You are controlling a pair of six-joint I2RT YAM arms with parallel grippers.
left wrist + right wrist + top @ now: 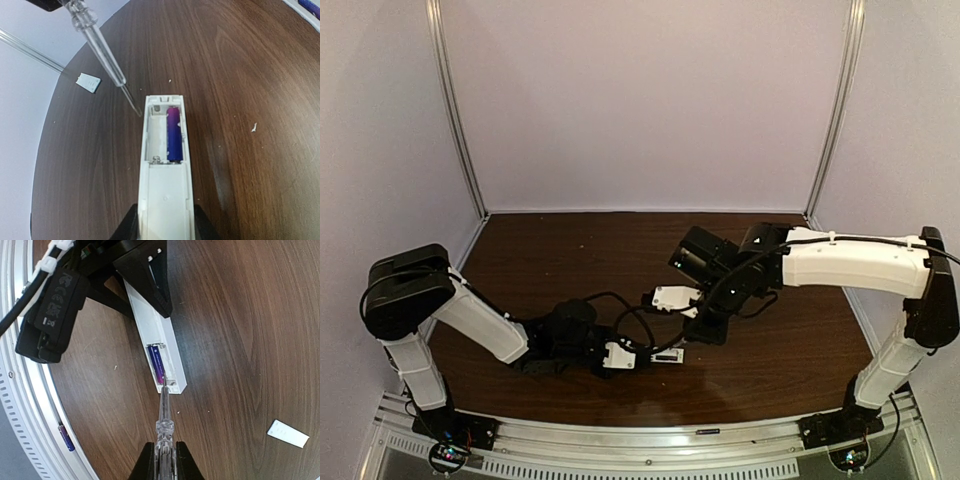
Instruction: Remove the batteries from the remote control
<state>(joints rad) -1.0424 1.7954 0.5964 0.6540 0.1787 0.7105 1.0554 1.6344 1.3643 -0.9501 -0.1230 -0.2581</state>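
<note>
Remote control (165, 190), bay uncovered, steadied near the middle of the table's (570, 250) near edge.
We see the left gripper (165, 227) clamped on its covered end, keeping the bay upward; one purple battery (173, 134) sits beside an empty slot. The right gripper (164, 462) pinches a clear-handled screwdriver (164, 415), its tip by the bay's right end, presumably for levering.
</note>
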